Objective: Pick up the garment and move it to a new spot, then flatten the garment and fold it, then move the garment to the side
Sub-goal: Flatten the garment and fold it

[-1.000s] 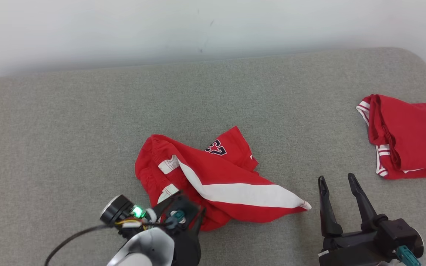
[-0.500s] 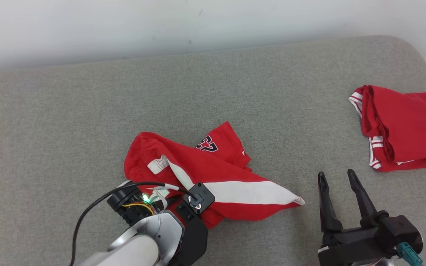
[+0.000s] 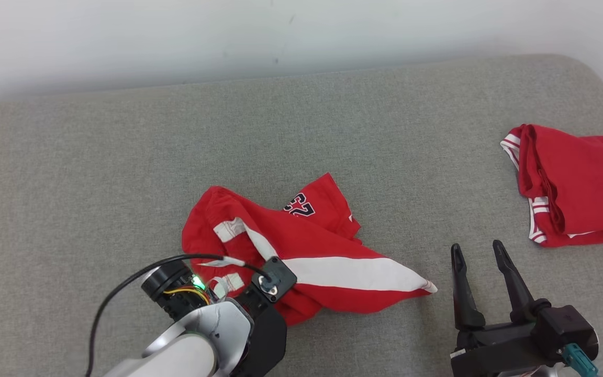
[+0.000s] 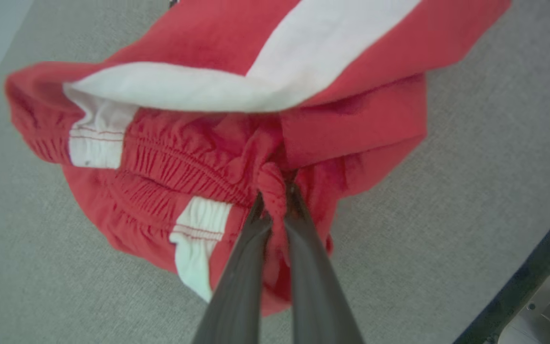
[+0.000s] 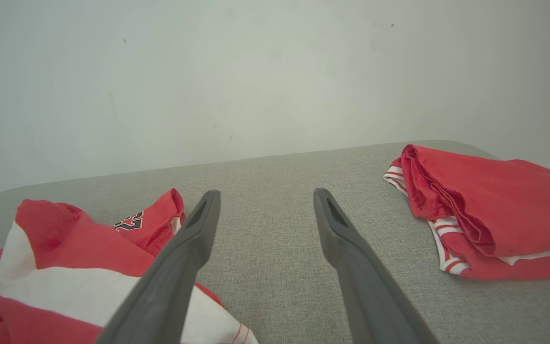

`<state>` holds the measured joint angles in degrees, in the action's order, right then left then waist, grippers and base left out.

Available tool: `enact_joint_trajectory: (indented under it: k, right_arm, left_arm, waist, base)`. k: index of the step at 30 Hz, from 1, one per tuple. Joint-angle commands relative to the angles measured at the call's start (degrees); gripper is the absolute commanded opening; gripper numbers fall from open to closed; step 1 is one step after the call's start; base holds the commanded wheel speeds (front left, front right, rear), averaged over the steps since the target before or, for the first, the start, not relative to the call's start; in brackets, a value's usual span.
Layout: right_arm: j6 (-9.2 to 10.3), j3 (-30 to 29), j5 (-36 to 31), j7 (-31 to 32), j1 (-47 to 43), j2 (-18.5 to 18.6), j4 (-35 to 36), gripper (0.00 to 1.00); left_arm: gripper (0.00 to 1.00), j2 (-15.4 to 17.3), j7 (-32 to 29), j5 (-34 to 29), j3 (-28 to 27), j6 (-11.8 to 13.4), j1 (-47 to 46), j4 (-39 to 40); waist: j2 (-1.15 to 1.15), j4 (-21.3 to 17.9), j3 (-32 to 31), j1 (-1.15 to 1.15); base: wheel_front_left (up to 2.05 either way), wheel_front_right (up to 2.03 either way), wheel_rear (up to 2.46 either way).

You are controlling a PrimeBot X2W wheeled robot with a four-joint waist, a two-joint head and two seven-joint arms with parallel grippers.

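1. A grey fabric-covered surface (image 3: 123, 173) with a rounded far right corner spreads across the head view, and a pale wall (image 3: 280, 36) stands behind it.
2. The garment (image 3: 312, 246), a pair of red shorts with a broad white stripe and a dark number, lies crumpled on the surface. It sits near the front edge, a little left of centre, between the two arms.
3. A second red garment (image 3: 584, 183) with white trim lies folded at the surface's right end, well apart from the shorts.
4. The right gripper (image 3: 477, 247) is over bare surface just right of the stripe's pointed tip, with its fingers spread wide and gripping nothing.
5. The left gripper (image 4: 275, 191) has its fingers pinched nearly together on a bunched fold of red cloth beside the gathered waistband, at the garment's near left side.
6. A black cable (image 3: 123, 283) loops from the left wrist.
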<state>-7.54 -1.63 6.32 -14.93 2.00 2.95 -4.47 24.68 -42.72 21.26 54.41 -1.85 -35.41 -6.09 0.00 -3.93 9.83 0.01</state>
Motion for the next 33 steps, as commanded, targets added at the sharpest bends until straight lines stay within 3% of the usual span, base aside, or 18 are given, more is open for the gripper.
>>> enact_joint_trajectory:
  k: [1,4,10,13,20,27,28,29,33]
  right_arm:
    - [0.14,0.14,0.14,-0.29,0.14,-0.16,-0.13,1.0]
    - [0.14,0.24,0.05,-0.29,-0.28,-0.16,-0.27,1.0]
    - [0.14,-0.07,-0.42,-0.28,-1.36,-0.15,-0.07,1.0]
    - [0.14,-0.47,-1.08,-0.21,-1.81,-0.18,0.31,1.0]
    - [0.14,-0.61,-1.55,0.57,-2.31,-0.16,0.98,1.0]
    - [0.14,-0.47,-1.39,0.75,-2.27,-0.16,1.21,1.0]
    - [0.14,-0.42,-1.33,0.75,-2.14,-0.16,1.17,1.0]
    - [0.14,-0.36,-1.25,0.75,-2.03,-0.16,1.13,1.0]
    - [0.14,-0.11,-0.72,0.72,-1.58,-0.16,0.8,1.0]
  left_arm:
    - [0.0,0.15,1.06,0.17,-0.56,0.69,0.86,0.42]
    - [0.0,0.35,5.1,0.67,-2.68,3.87,3.06,1.77]
    - [0.0,-0.32,19.52,4.1,-10.43,13.24,12.83,5.62]
    - [0.0,-0.32,26.67,5.62,-13.12,15.75,18.17,7.89]
    - [0.0,-0.11,40.18,10.46,-17.85,16.44,28.6,12.06]
    - [0.0,1.38,43.82,14.16,-20.39,16.15,34.34,7.83]
    - [0.05,1.36,43.85,14.29,-20.55,16.27,34.4,6.74]
    - [0.98,1.53,43.97,14.07,-20.54,16.51,34.39,5.24]
    - [1.0,0.77,45.08,14.11,-21.77,18.17,33.8,1.34]
  waist:
    - [0.0,0.09,-0.24,-0.01]
    - [0.0,0.1,-0.83,-0.01]
    - [0.0,0.31,-2.0,-0.01]
    - [0.0,0.93,-2.38,-0.01]
    - [0.0,2.37,-3.17,-0.01]
    - [0.0,3.06,-3.18,-0.01]
    - [0.0,3.09,-3.12,-0.01]
    - [0.0,3.1,-3.06,-0.01]
    - [0.0,2.67,-3.03,-0.01]
  base:
    - [0.0,0.0,0.0]
    - [0.0,0.0,0.0]
    - [0.0,0.0,0.0]
    - [0.0,0.0,0.0]
    - [0.0,0.0,0.0]
    - [0.0,0.0,0.0]
    - [0.0,0.0,0.0]
    - [0.0,0.0,0.0]
    - [0.0,0.0,0.0]
